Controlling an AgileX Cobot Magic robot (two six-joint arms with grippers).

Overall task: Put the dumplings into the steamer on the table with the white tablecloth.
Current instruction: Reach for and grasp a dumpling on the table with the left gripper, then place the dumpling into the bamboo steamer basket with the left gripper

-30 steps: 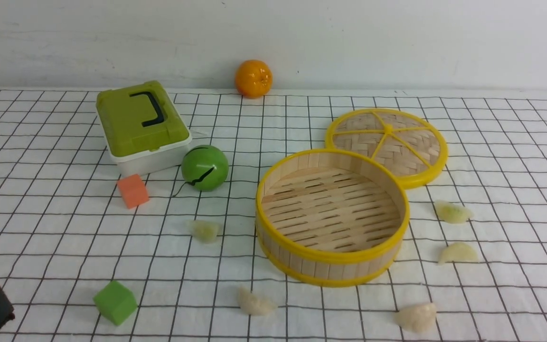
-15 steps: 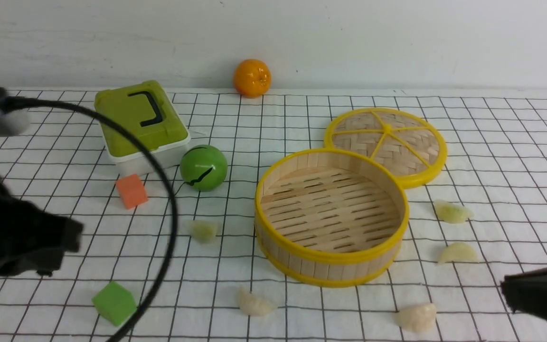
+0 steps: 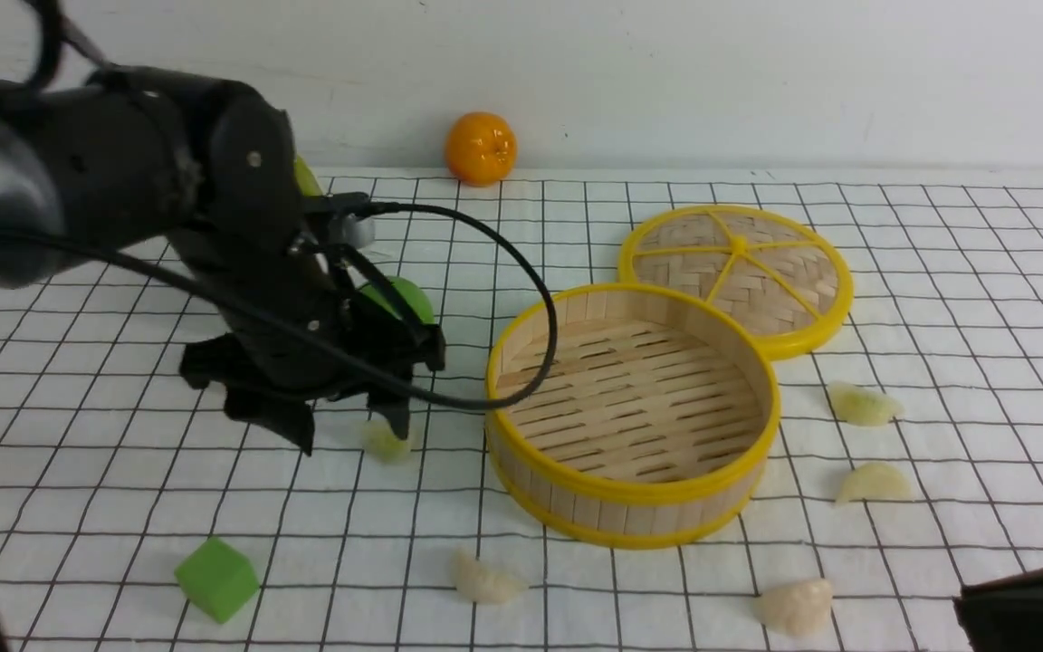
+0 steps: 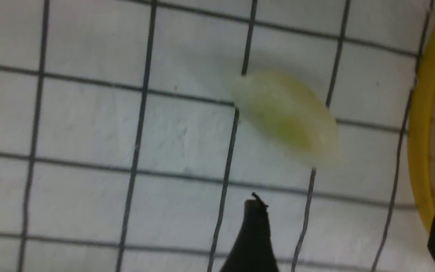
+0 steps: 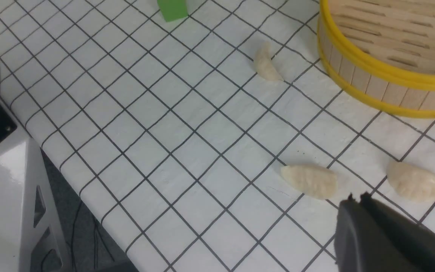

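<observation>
Pick-up step: the left arm's fingers (image 3: pixel 286 418) spread wide over a dumpling (image 3: pixel 387 441) at centre-left, beside the empty steamer (image 3: pixel 630 493). Next they should lower and close. The right arm's fingers (image 5: pixel 361 226) are shut.

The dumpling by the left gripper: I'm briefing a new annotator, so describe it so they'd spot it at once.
Find the round bamboo steamer with yellow rims on the gridded cloth. Off its left side, a pale crescent dumpling lies beneath the open left gripper. It is the only dumpling there; the other four lie in front of the steamer or to its right.
</observation>
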